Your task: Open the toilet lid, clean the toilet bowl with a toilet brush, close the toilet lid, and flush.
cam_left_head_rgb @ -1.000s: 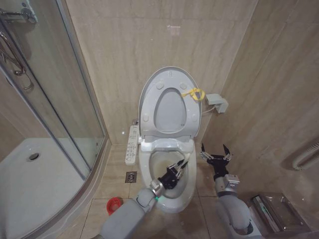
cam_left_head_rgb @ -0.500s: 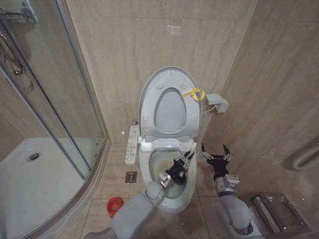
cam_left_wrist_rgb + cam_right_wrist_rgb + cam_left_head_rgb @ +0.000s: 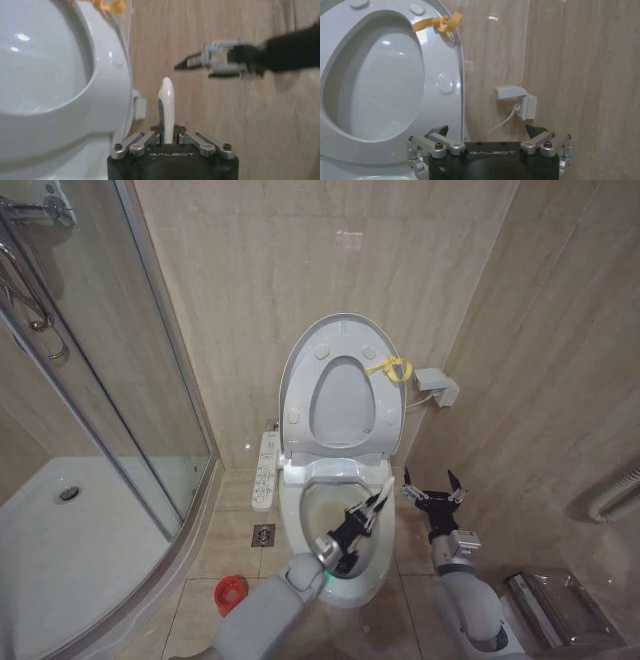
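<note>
Toilet brush (image 3: pixel 378 500) clamped in left gripper (image 3: pixel 357 523) inside toilet bowl (image 3: pixel 372 572); right gripper (image 3: pixel 432 487) spread empty

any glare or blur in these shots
Head view: a ceiling light glints off the wall tile above the toilet lid. Left wrist view: the right gripper is motion-smeared, the brush handle sharp. Right wrist view: bright glints on the lid's gloss.

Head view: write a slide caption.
Left gripper holds the toilet brush over the toilet bowl, toilet lid raised; right gripper open beside.
</note>
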Controlling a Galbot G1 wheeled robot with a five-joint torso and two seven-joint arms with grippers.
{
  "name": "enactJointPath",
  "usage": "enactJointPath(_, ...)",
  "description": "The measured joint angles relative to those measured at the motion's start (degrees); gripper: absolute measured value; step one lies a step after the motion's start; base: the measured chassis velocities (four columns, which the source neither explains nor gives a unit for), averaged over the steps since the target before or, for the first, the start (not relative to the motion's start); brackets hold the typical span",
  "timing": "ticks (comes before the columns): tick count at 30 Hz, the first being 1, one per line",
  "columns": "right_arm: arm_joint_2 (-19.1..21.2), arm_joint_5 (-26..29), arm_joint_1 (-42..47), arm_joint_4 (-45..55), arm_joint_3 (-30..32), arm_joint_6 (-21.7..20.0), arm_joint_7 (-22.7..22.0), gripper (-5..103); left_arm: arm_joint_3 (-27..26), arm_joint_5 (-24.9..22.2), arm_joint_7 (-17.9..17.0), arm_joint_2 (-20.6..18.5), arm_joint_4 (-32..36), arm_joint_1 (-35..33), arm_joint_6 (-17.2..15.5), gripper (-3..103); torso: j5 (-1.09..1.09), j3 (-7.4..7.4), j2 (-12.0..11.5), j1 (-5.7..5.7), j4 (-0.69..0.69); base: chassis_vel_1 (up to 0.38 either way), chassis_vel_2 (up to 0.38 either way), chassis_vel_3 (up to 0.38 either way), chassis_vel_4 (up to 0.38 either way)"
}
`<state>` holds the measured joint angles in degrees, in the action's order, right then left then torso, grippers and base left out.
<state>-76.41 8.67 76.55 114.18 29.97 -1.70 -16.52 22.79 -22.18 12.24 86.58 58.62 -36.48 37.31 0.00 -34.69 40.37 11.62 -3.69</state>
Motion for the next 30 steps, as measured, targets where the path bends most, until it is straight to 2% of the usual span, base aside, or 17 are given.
enactJointPath(4, 0.0, 0.0, 0.0, 0.0, 0.0, 0.0, 0.0, 100, 0.06, 0.19, 0.0, 1.41, -2.06, 0.0, 0.25, 16, 0.0, 0.0, 0.0, 0.0, -0.01, 0.0, 0.0, 0.0, 0.0)
enactJointPath(6, 0.0, 0.0, 0.0, 0.0, 0.0, 0.0, -0.01, 100, 0.24, 1.08, 0.46, 1.31, -4.52, -0.58, 0.84, 16, 0.0, -0.01, 0.0, 0.0, 0.03, 0.0, 0.0, 0.0, 0.0)
enactJointPath(10, 0.0, 0.0, 0.0, 0.0, 0.0, 0.0, 0.0, 100, 0.48, 1.5, 1.06, -0.21, -5.72, -1.38, 1.47, 16, -0.02, 0.01, 0.0, 0.0, 0.03, 0.0, 0.0, 0.0, 0.0)
enactJointPath(15, 0.0, 0.01, 0.0, 0.0, 0.0, 0.0, -0.01, 100, -0.1, 1.37, 1.22, -2.32, -3.58, -0.14, 0.74, 16, 0.02, 0.0, 0.0, 0.0, 0.04, 0.0, 0.0, 0.0, 0.0)
enactJointPath(21, 0.0, 0.0, 0.0, 0.0, 0.0, 0.0, -0.01, 100, -0.39, 0.37, 0.77, -0.98, -2.43, 1.38, 0.45, 16, 0.01, 0.0, 0.0, 0.0, 0.01, 0.0, 0.0, 0.0, 0.0)
enactJointPath(25, 0.0, 0.0, 0.0, 0.0, 0.0, 0.0, 0.0, 100, -0.06, 1.29, 1.34, 0.24, -6.1, -1.27, 1.48, 16, -0.01, 0.0, 0.0, 0.0, 0.02, 0.0, 0.0, 0.0, 0.0)
enactJointPath(30, 0.0, 0.0, 0.0, 0.0, 0.0, 0.0, 0.0, 100, -0.13, 1.5, 2.0, -0.07, -6.51, -2.66, 2.1, 16, -0.04, 0.02, 0.01, -0.01, -0.01, 0.0, 0.0, 0.0, 0.0)
